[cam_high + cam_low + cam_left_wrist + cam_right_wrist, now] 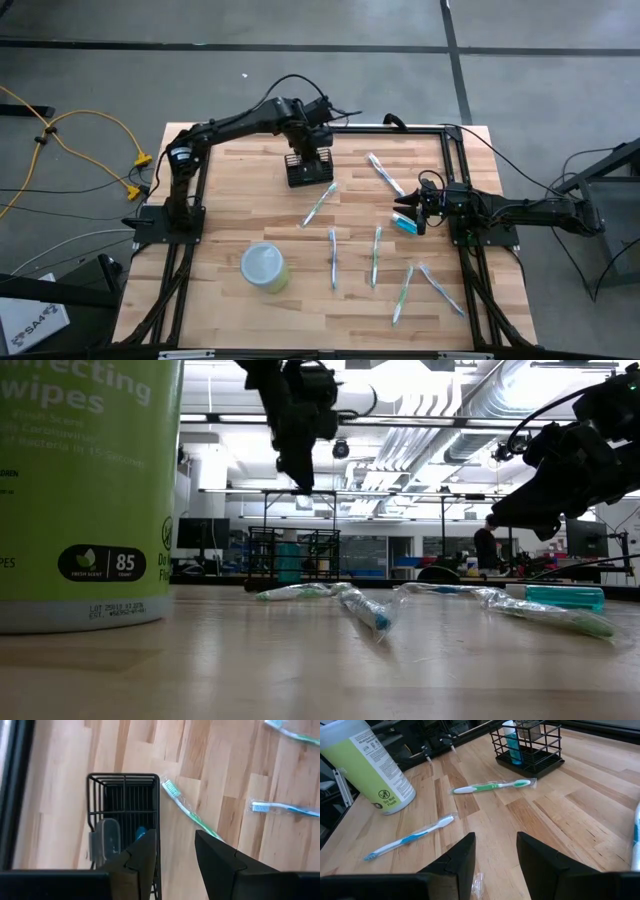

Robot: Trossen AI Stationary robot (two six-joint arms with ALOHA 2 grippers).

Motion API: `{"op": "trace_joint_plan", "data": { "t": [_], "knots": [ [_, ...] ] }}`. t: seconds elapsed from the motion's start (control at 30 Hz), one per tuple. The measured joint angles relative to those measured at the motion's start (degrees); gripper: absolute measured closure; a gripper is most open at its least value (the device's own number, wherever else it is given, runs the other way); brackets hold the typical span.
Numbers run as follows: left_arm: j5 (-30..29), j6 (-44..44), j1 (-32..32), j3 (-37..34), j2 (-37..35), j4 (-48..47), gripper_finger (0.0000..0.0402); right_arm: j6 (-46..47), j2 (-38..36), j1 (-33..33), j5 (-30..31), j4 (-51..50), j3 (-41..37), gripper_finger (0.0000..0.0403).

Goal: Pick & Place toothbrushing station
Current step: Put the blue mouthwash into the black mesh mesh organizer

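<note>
The toothbrushing station (309,170), a small black wire-mesh box, stands on its base at the table's far middle. It holds a blue tube and a pale grey item (104,840). It also shows in the right wrist view (530,745) and the low view (292,555). My left gripper (314,148) is open and points down above the station. In its wrist view (175,855), one finger is over the inside and one outside the box's side wall (158,815). The low view shows its fingertips (303,480) clear above the box. My right gripper (417,208) is open and empty at the table's right.
A yellow-green wipes canister (265,268) stands at the near left. Several wrapped toothbrushes lie on the table; one (320,203) is right beside the station. A teal tube (405,224) lies under my right gripper. Black frame rails (450,150) border the table.
</note>
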Motion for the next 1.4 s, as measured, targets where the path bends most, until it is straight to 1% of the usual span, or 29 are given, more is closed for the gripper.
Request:
{"op": "trace_joint_plan", "data": {
  "t": [0.13, 0.27, 0.37, 0.57, 0.87, 1.13, 1.23, 1.4],
  "knots": [
    [0.53, 0.84, -1.22, 0.00, -1.03, 0.24, 0.0270, -0.01, -0.02, 0.00, 0.00, 0.01, -0.02, 0.0268],
    [2.86, 1.51, -2.91, 0.00, -1.92, 0.71, 0.0270, 0.00, -0.02, 0.00, 0.00, 0.01, -0.01, 0.0268],
    [3.22, 1.25, -4.14, -0.02, -1.90, 0.75, 0.0270, 0.01, -0.02, 0.00, 0.00, 0.03, 0.00, 0.0268],
    [1.63, -0.37, -7.07, -0.79, -1.92, 3.00, 0.0270, -0.01, -0.02, 0.00, 0.00, 0.03, -0.02, 0.0268],
    [0.33, -4.18, -12.57, -5.73, -1.92, 10.29, 0.0270, 0.01, 0.00, 0.00, 0.00, 0.03, -0.02, 0.0268],
    [0.32, -6.60, -14.17, -8.22, -1.90, 13.34, 0.0270, -0.01, 0.00, 0.00, 0.00, 0.03, -0.02, 0.0268],
    [2.02, -6.55, -14.17, -8.22, -2.03, 13.52, 0.0270, 0.00, -0.01, 0.00, 0.00, 0.03, -0.02, 0.0268],
    [6.46, -7.12, -14.51, -8.67, -2.49, 13.83, 0.0271, 0.00, -0.02, 0.00, 0.00, 0.04, -0.02, 0.0268]
  ]
}}
